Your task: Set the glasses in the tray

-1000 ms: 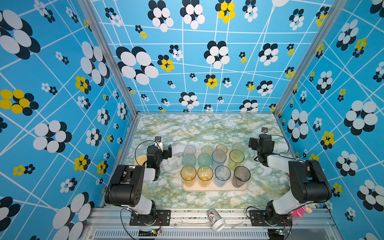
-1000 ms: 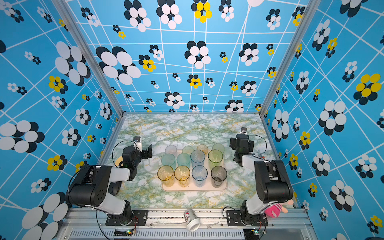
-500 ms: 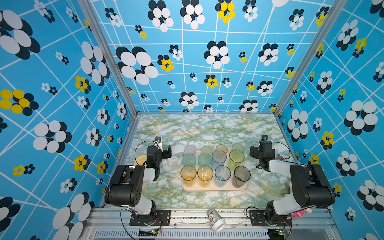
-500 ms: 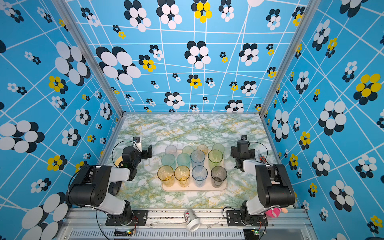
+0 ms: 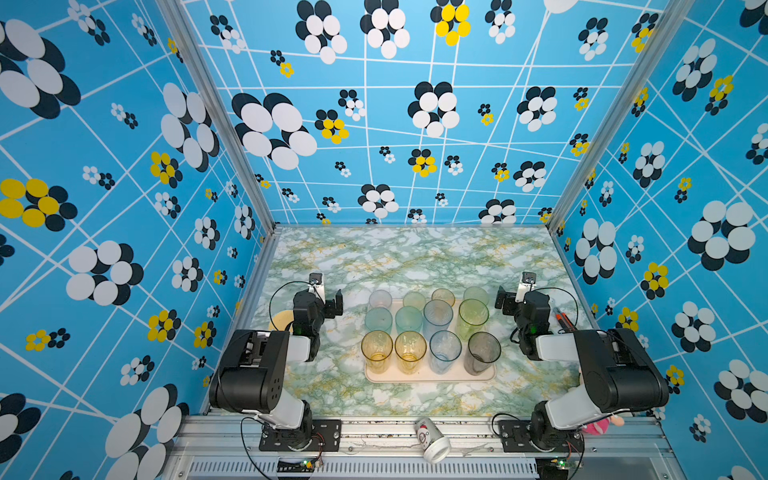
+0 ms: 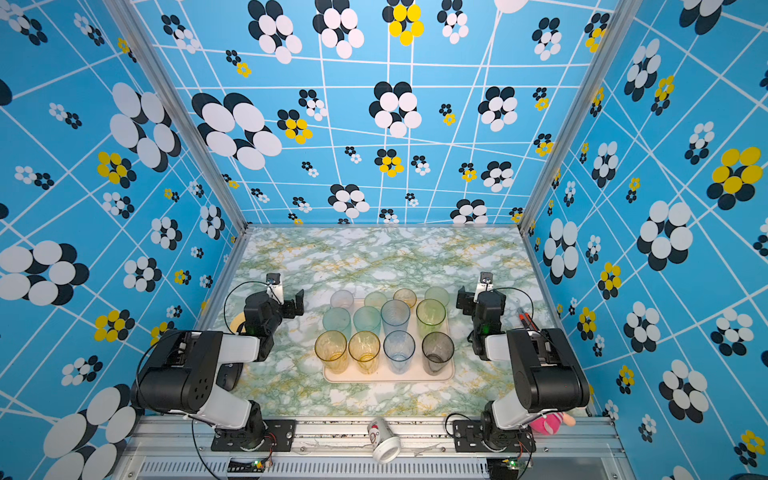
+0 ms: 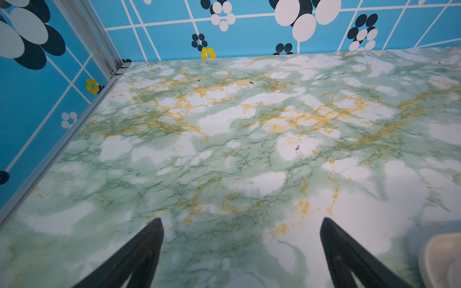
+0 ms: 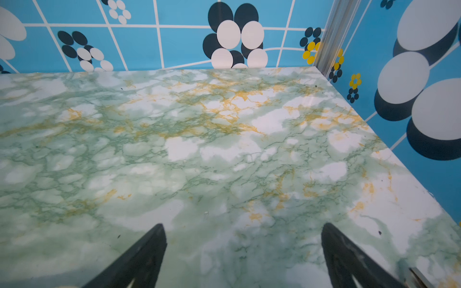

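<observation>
A white paper cup lies tipped on the rail at bottom centre, and a pink toy sits lower right. The left arm hides most of a yellow dish. The left claw and right claw gape empty over bare worktop. Tinted glasses stand upright in three rows on the cream tray at centre frame; its far-left corner is unclear.

On my rig, green-veined marble tabletop, cream tray at centre, pale-yellow dish left, orange-red pen right.
</observation>
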